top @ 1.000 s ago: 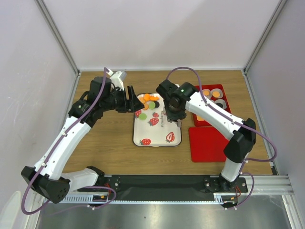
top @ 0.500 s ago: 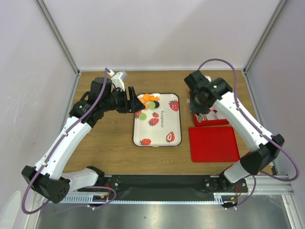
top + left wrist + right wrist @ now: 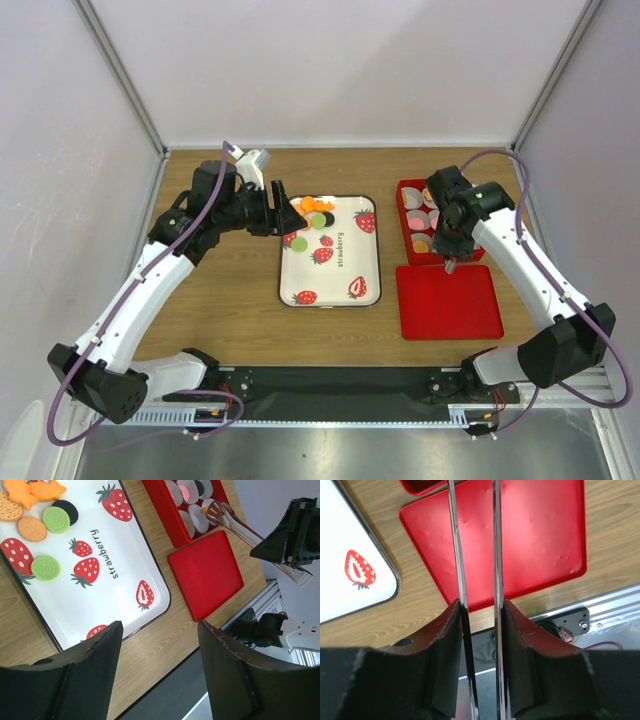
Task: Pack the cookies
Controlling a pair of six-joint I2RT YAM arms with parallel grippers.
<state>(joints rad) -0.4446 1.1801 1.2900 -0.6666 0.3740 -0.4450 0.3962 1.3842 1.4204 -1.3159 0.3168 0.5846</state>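
left pincer (image 3: 159, 630) wide open and empty above strawberry tray (image 3: 335, 275), cookies (image 3: 56, 519) clustered at tray's far left corner, right pincer (image 3: 480, 607) clamped on metal tongs (image 3: 218, 512), tips over red box (image 3: 162, 515) of paper cups (image 3: 195, 522)

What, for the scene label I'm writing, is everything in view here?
white rectangular strawberry-print tray: one, white with red strawberries, centre of the wooden table
small flat cookies: at least seven, orange, green and black, far left corner of the tray
red rectangular box: one, red, right of the tray
white pleated paper cups: several, white, inside the box; some hold a pink, black or orange cookie
flat red rectangular lid: one, red, just near of the box
metal tongs: one, silver, tips over a cup in the box
left gripper: one, black, open and empty, above the tray's left side
right gripper: one, black, shut on the tongs
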